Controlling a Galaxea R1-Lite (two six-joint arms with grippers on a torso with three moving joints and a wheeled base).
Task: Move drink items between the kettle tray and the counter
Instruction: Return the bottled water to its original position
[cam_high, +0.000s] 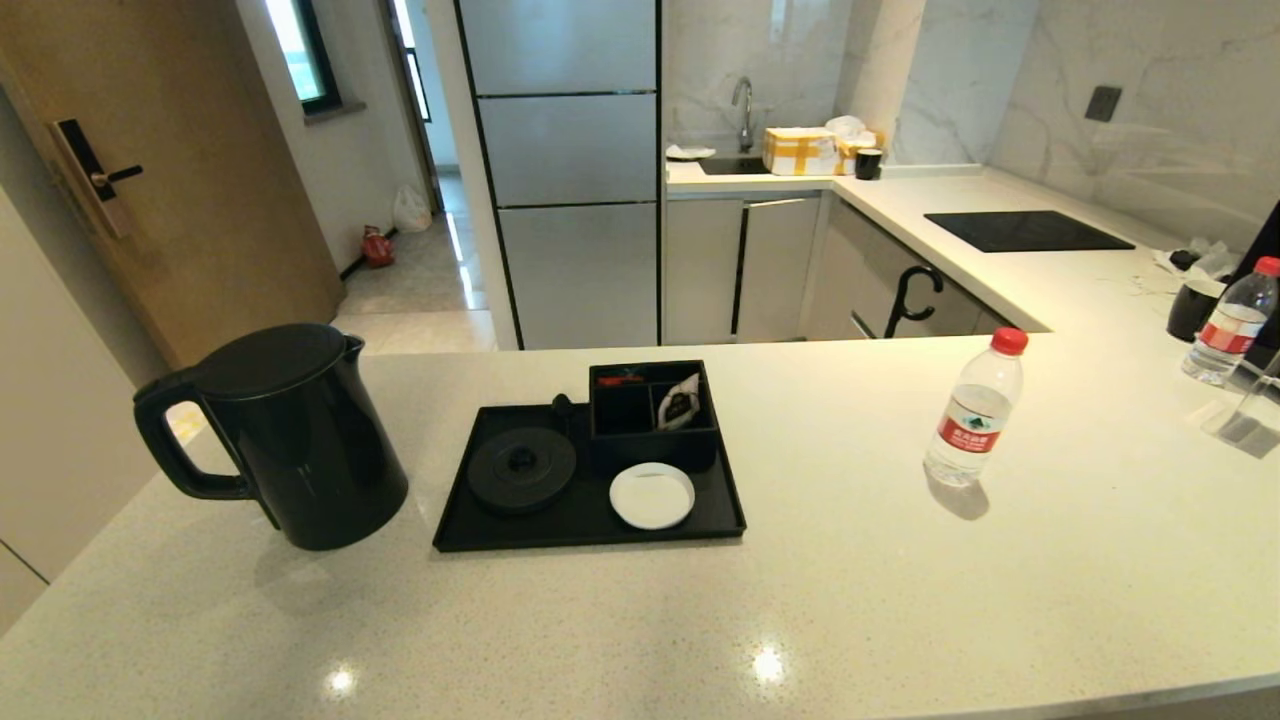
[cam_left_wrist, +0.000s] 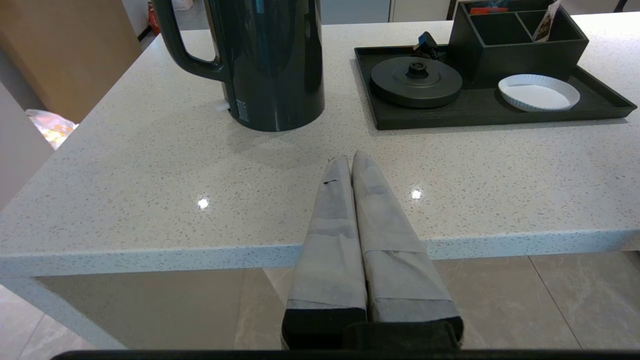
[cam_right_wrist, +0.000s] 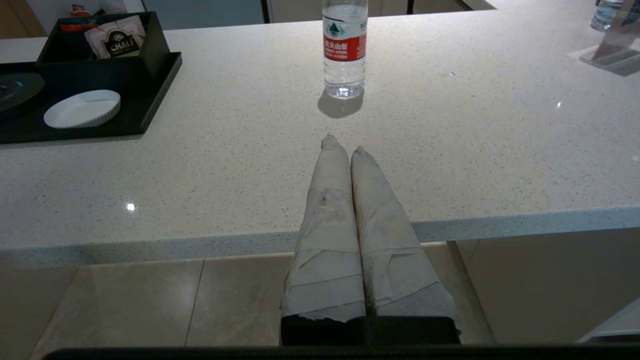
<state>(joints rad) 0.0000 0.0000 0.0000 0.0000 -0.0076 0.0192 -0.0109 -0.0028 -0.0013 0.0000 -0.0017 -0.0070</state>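
Two drink items stand off the tray (cam_high: 590, 525), both on the counter (cam_high: 800, 620): the kettle (cam_high: 290, 440) just to the tray's left with its handle turned away from it, and the water bottle (cam_high: 975, 410) well to the tray's right, upright. On the tray, the round kettle base (cam_high: 521, 470) and the white coaster (cam_high: 652, 495) sit bare, probably the spots meant for those two items. The left gripper (cam_left_wrist: 348, 159) hangs at the counter's near edge facing the kettle, fingers pressed together and holding nothing. The right gripper (cam_right_wrist: 345, 145) does the same facing the bottle, likewise closed and empty. Neither has begun a reach.
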